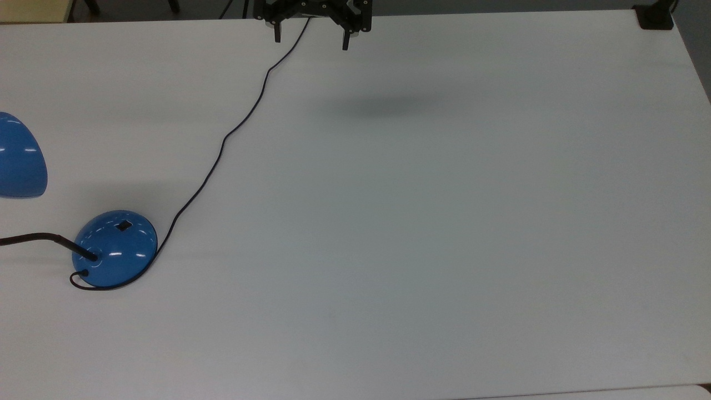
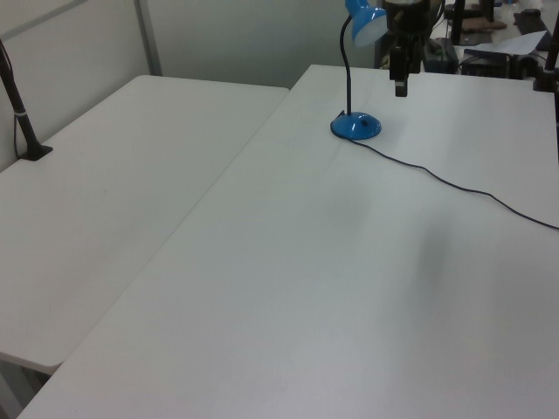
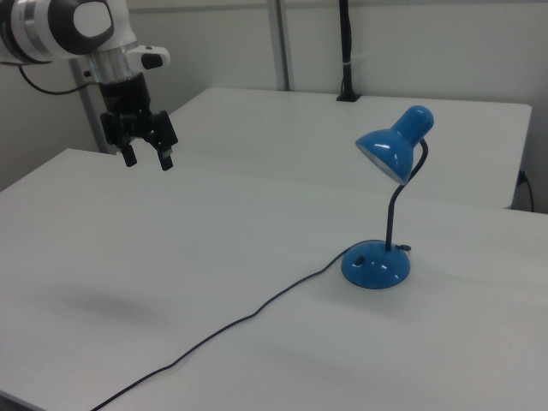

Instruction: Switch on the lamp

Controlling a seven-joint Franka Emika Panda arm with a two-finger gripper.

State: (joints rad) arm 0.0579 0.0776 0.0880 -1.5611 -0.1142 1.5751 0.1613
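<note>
Pincer [image 3: 148, 160] (fingers spread, nothing between) high above table [image 3: 257, 257] edge, well apart from lamp [image 3: 375, 266].

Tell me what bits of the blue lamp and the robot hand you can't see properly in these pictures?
- Lamp: the top view's left edge cuts off part of the shade and most of the neck.
- Switch: too small in every view to tell its position.
- Cord: runs off past the table's far edge in the top view; its plug end is out of frame.
- Hand: the top view's upper edge cuts off all but the lower part with the spread fingers.
</note>
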